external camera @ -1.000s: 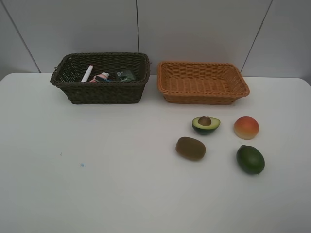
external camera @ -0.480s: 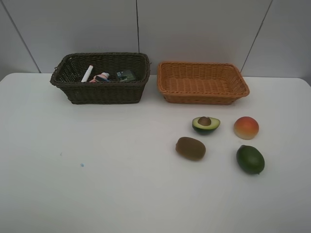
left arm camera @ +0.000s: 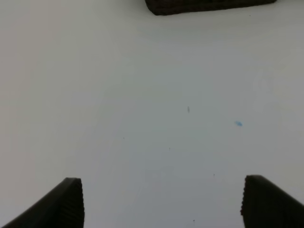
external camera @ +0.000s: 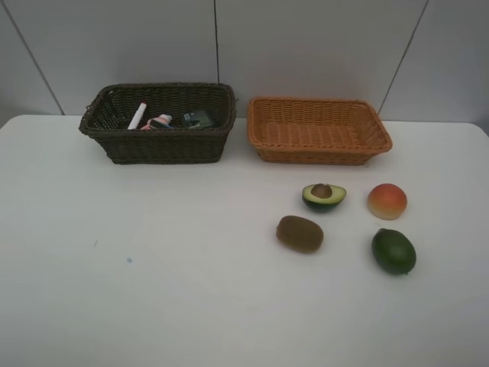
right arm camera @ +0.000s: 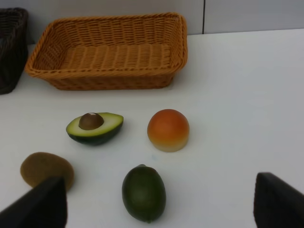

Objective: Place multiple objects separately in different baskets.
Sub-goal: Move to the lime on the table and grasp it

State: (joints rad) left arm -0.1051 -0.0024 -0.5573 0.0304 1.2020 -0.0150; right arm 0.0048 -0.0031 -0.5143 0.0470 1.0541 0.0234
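The dark brown basket [external camera: 114, 145] at the back left holds the white marker [external camera: 137, 115], the pink bottle [external camera: 160, 121] and the dark green bottle [external camera: 198, 118]; the blue eraser is hidden. The light orange basket [external camera: 321, 157] beside it holds nothing. The halved avocado [external camera: 323, 196], kiwi [external camera: 299, 233], peach [external camera: 386, 201] and green round fruit [external camera: 393, 251] lie on the table in front of it. Neither arm shows in the exterior view. My left gripper [left arm camera: 161, 202] is open over bare table. My right gripper [right arm camera: 159, 204] is open, facing the four fruits [right arm camera: 144, 192].
The white table [external camera: 153, 267] runs wide to the left and front. A small blue mark [external camera: 129, 260] is on it. A grey panelled wall stands behind the baskets. The dark basket's edge shows in the left wrist view [left arm camera: 209, 5].
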